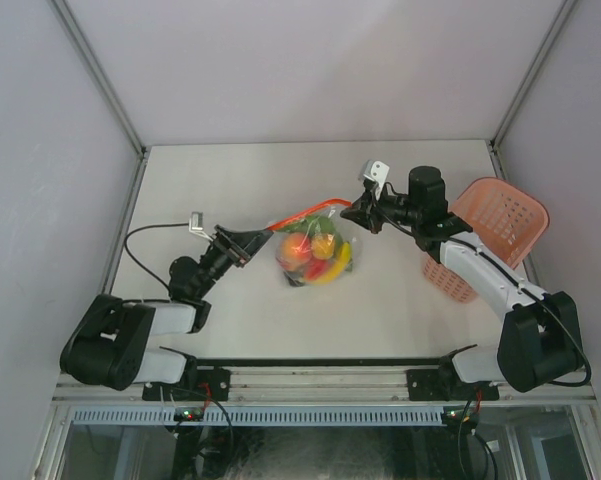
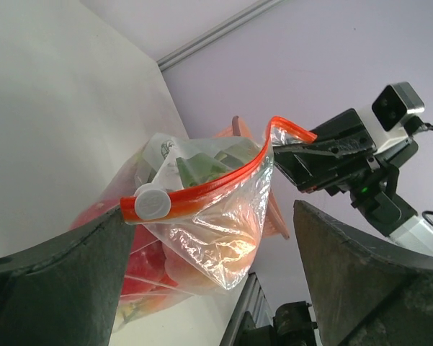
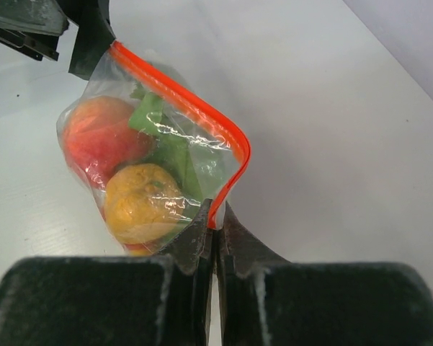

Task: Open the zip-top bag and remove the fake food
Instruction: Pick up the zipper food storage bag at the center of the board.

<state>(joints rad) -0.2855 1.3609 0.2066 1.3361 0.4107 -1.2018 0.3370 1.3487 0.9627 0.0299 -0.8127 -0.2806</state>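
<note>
The zip-top bag [image 1: 315, 255] sits near the centre of the table [image 1: 200, 180] with the fake food [image 3: 140, 202] inside, the right gripper [image 3: 215, 220] pinched shut on its 2 o'clock corner and the left gripper [image 1: 252, 240] spread wide at its 9 o'clock. That lone pinch looks risky: a tug could slip the loaded plastic free or drag the bag, not the white slider [image 2: 153, 202]. Whether the slider touches the left gripper's finger [image 2: 65, 274] is unclear.

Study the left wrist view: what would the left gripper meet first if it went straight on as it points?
The left gripper would likely meet the zip-top bag first: its clear side sits between the open fingers, below the red-orange zipper strip. Depth is unclear.
</note>
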